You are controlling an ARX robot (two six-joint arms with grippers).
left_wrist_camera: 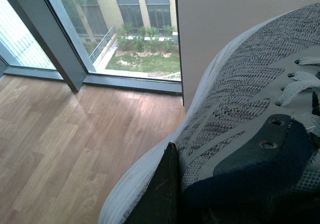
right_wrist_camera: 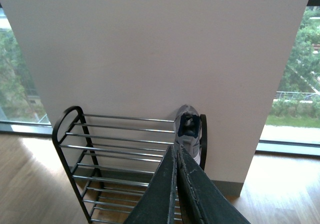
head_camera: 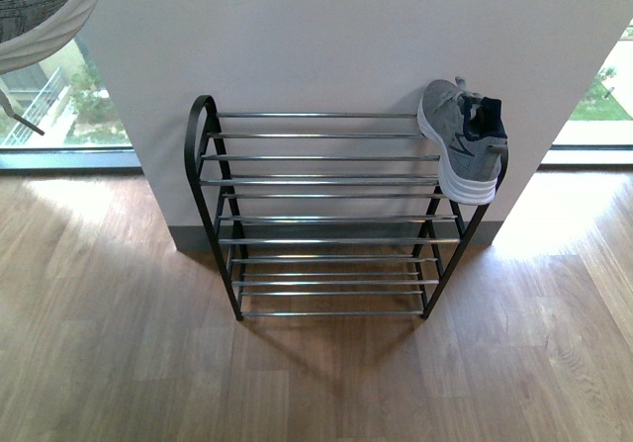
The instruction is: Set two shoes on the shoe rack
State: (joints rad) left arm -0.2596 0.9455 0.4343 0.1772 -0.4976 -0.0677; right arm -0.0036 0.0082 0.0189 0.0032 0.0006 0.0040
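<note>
Left end effector grips a sneaker — its twin tops the rack.

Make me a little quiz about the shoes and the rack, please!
1. True or false: the right gripper is holding a shoe.
2. Where on the shoe rack does the grey sneaker sit? A: top tier, right end. B: bottom tier, middle. C: middle tier, left end.
3. Short answer: what fills most of the left wrist view?

Key: 1 false, it is shut and empty. 2 A. 3 a second sneaker, seen very close.
</note>
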